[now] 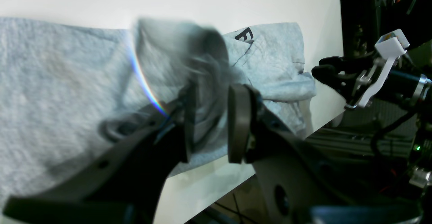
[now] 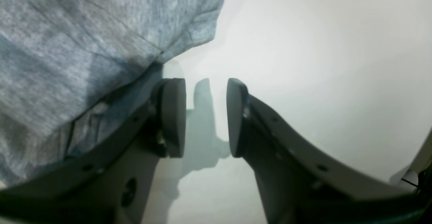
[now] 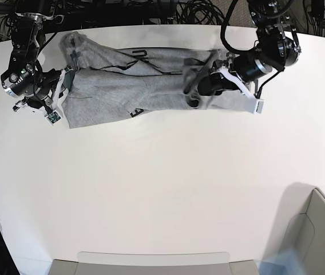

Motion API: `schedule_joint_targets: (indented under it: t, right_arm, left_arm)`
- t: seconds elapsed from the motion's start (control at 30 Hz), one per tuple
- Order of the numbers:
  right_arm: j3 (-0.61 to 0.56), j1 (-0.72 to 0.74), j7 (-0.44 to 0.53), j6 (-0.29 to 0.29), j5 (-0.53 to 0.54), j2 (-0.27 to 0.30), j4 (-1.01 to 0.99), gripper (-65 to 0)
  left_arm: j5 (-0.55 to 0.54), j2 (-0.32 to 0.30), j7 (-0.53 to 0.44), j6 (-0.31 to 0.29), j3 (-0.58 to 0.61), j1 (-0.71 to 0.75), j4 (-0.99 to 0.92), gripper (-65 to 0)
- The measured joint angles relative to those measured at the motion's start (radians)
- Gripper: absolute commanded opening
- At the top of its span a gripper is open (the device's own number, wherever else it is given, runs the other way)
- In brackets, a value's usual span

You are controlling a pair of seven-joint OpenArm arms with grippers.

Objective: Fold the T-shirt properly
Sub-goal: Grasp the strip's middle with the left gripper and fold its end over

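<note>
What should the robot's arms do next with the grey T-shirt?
Probably close the left gripper on the shirt. Its jaws stand apart with a blurred bunch of the heather-grey cotton T-shirt between them, so it seems ready to grip. The right gripper is open beside the shirt's edge over the white table, holding nothing.

In the base view the right gripper (image 3: 59, 94) sits at nine o'clock, fingers (image 2: 172, 116) partly open with nothing between them. The left gripper (image 3: 194, 86) reaches in from two o'clock, wrist angled low, fingers (image 1: 238, 126) parted.
</note>
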Motion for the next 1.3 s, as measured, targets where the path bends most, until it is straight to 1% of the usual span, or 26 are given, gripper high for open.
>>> schedule_joint_targets:
  t: [0.1,0.2,0.33,0.53,0.63,0.7,0.77,0.9,1.07,1.2,1.3]
  right_arm:
    - [0.0,0.0,0.0,0.0,0.001,0.0,0.0,-44.3]
    - [0.0,-0.001,0.0,0.0,0.0,0.0,0.0,-44.4]
    - [0.001,0.0,0.0,0.0,0.008,0.004,0.003,-44.4]
    - [0.003,0.0,0.001,0.0,0.009,0.005,0.059,-44.4]
    - [0.004,-0.002,-0.001,0.0,0.009,0.005,0.063,-44.4]
    - [0.004,-0.002,0.0,0.0,0.005,0.005,0.063,-44.4]
    - [0.004,0.0,0.0,0.0,0.011,0.002,0.063,-44.4]
    - [0.004,0.0,0.0,0.0,0.008,0.0,0.063,-44.4]
    - [0.004,0.0,0.0,0.0,0.008,0.002,0.063,-44.4]
    - [0.005,0.009,0.0,0.0,0.011,0.005,0.063,-44.4]
    - [0.059,0.029,-0.001,0.0,0.01,-0.008,0.063,-44.4]
  left_arm:
    - [0.0,0.0,0.002,0.0,0.0,-0.014,0.0,-51.9]
    - [-0.04,0.017,-0.004,0.0,-0.013,-0.039,0.0,-56.1]
    - [-0.042,0.026,0.001,0.0,-0.022,-0.024,0.001,-65.0]
    - [-0.037,0.02,0.005,0.008,-0.151,0.041,0.002,-65.0]
    - [-0.003,0.016,-0.005,0.011,-0.175,0.034,0.002,-65.0]
    - [0.071,0.017,-0.003,0.017,-0.146,0.024,0.002,-65.0]
    - [0.154,0.017,0.0,0.018,-0.089,0.013,0.0,-65.0]
    - [0.232,0.017,-0.002,0.018,0.048,0.008,0.0,-65.0]
    - [0.232,0.018,-0.006,0.011,0.152,0.061,0.003,-65.0]
    - [0.237,0.014,0.001,0.012,0.261,0.126,0.003,-65.0]
    - [0.228,-0.002,0.001,0.008,0.34,0.137,0.003,-65.0]
